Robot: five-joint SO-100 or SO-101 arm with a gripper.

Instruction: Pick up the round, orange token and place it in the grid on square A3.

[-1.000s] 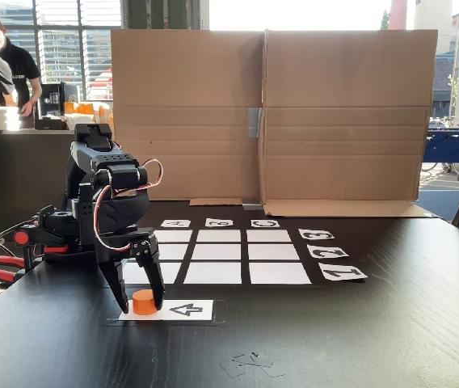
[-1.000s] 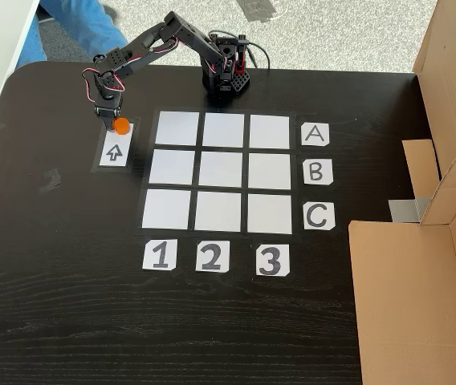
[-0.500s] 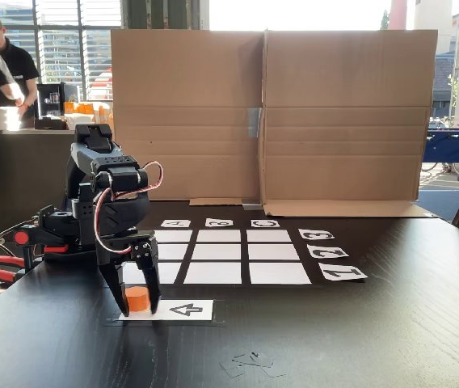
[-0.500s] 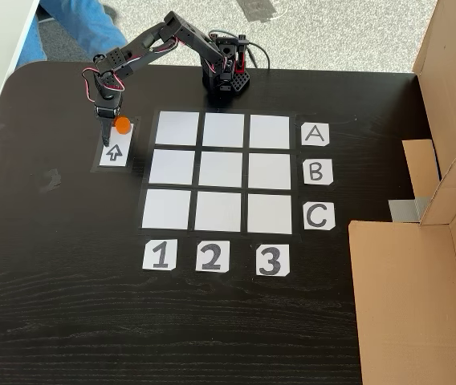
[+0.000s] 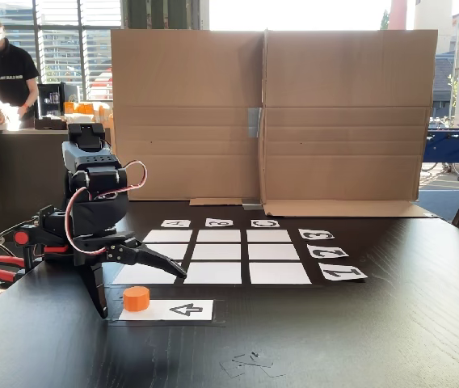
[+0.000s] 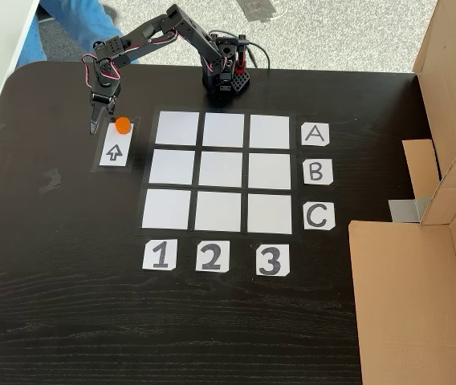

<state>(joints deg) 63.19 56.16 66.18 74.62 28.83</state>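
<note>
Just beside the token (image 5: 136, 298), the gripper (image 5: 141, 293) stands spread wide, empty; its lower fingertip is hard to see.

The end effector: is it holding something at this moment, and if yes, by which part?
Nothing is held. The end effector is open, and the orange token sits free on the white arrow card, apart from both fingers.

low front cam, high overhead cam, shared grid (image 5: 218, 252)
</note>
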